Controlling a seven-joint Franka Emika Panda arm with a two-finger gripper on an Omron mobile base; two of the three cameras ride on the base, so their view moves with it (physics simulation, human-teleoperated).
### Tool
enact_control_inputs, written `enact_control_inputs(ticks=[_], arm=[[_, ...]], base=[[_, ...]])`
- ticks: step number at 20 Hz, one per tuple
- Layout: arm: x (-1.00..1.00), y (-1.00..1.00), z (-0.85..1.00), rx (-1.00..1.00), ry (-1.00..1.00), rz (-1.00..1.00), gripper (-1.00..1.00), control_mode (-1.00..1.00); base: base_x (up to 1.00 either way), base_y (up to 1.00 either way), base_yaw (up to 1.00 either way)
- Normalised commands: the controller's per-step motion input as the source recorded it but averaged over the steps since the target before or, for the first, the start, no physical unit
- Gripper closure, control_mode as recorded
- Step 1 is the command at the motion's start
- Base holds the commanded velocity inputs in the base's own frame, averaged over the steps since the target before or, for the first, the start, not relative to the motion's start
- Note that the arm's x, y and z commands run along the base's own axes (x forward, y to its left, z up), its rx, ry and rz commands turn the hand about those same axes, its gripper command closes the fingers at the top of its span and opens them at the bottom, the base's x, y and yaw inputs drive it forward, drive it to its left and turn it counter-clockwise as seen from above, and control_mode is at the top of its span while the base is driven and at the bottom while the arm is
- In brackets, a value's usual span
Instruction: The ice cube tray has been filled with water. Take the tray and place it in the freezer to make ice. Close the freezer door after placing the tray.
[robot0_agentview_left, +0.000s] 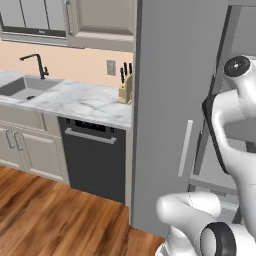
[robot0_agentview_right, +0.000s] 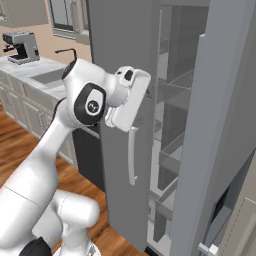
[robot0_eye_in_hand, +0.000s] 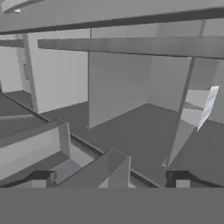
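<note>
- Hand view: my hand (robot0_eye_in_hand: 109, 181) is spread wide, the two dark fingertips (robot0_eye_in_hand: 41, 179) far apart at the bottom with nothing pinched between them.
- I look into the freezer (robot0_eye_in_hand: 118, 87). A door's long upright edge (robot0_eye_in_hand: 131, 43) crosses the top of this sideways view, and a grey shelf juts from the side wall of the compartment.
- Bare side wall lies ahead of my fingertips, between two shelves.
- At the lower left sit two open-topped pale grey bins (robot0_eye_in_hand: 30, 148), side by side, rims toward me. I cannot tell what is in them.
- At the right, a thin pale blue-white sliver (robot0_eye_in_hand: 205, 107) lies on a shelf, seen sideways. It looks like the ice cube tray seen nearly edge-on, well apart from my hand. I cannot make out the water in its cells.
- Right base view: the freezer door (robot0_agentview_right: 215, 100) stands swung open toward me, its long edge close on my right. The plain grey door (robot0_agentview_right: 112, 190) with its white handle (robot0_agentview_right: 132, 155) bounds the gap on the left.
- Between those two doors the stacked shelves (robot0_agentview_right: 172, 125) show.
- Left base view: the marble table (robot0_agentview_left: 85, 102) carries a knife block (robot0_agentview_left: 125, 90) just beside the fridge side, and a sink (robot0_agentview_left: 25, 87) farther left.
</note>
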Motion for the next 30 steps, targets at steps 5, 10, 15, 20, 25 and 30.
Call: enact_control_inputs(ticks=[5,10,15,20,25,30], arm=[[-0.75,0.18,-0.03,0.0,-0.11,-0.44,-1.0,-1.0],[-0.29,0.2,0.0,0.0,-0.05,-0.36,-1.0,-1.0],[0.0,0.08,0.0,0.0,0.0,-0.11,-1.0,-1.0],[0.0,0.02,0.0,0.0,0.04,0.0,-1.0,-1.0],[-0.01,0.01,-0.02,0.0,0.01,0.0,-1.0,1.0],[0.0,0.0,0.0,0.0,0.0,0.0,-1.0,1.0]], base=[[0.0,0.0,0.0],[0.0,0.0,0.0],[0.0,0.0,0.0],[0.0,0.0,0.0],[-0.18,0.11,-0.1],[-0.34,0.31,-0.29]])
